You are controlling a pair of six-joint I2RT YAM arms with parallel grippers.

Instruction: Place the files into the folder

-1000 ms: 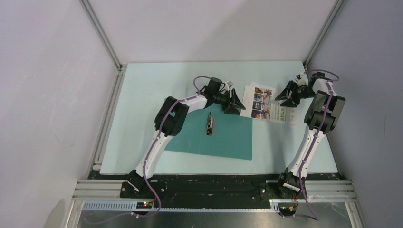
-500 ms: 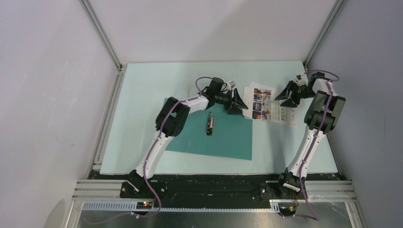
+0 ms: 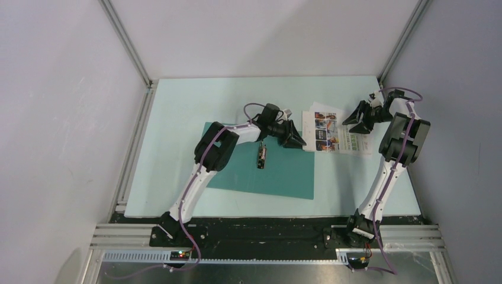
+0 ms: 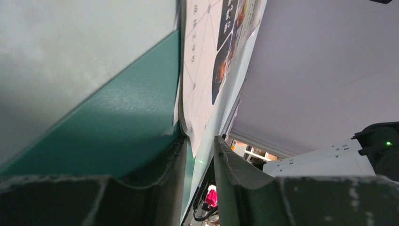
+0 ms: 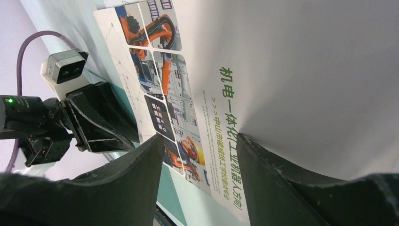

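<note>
Left end effector [image 3: 294, 137] low at far right corner of folder [image 3: 278, 171]; fingers [image 4: 174, 160] narrowly apart, left edge of brochure [image 3: 329, 134] in gap. Brochure lying on bench [image 3: 177, 118] right of folder, left edge overlapping that corner. Right end effector [image 3: 357, 122] spread wide over brochure's right end; contact unclear. Folder open flat, clip [image 3: 261, 157] on spine.

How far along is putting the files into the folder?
Done: the thin teal-green folder lies open. In hand: the left pincer straddles the folder-side edge of the white photo-printed brochure sheet, jaws not yet shut; the right pincer hovers open over its far end. Left: nothing is inside the folder yet.
</note>
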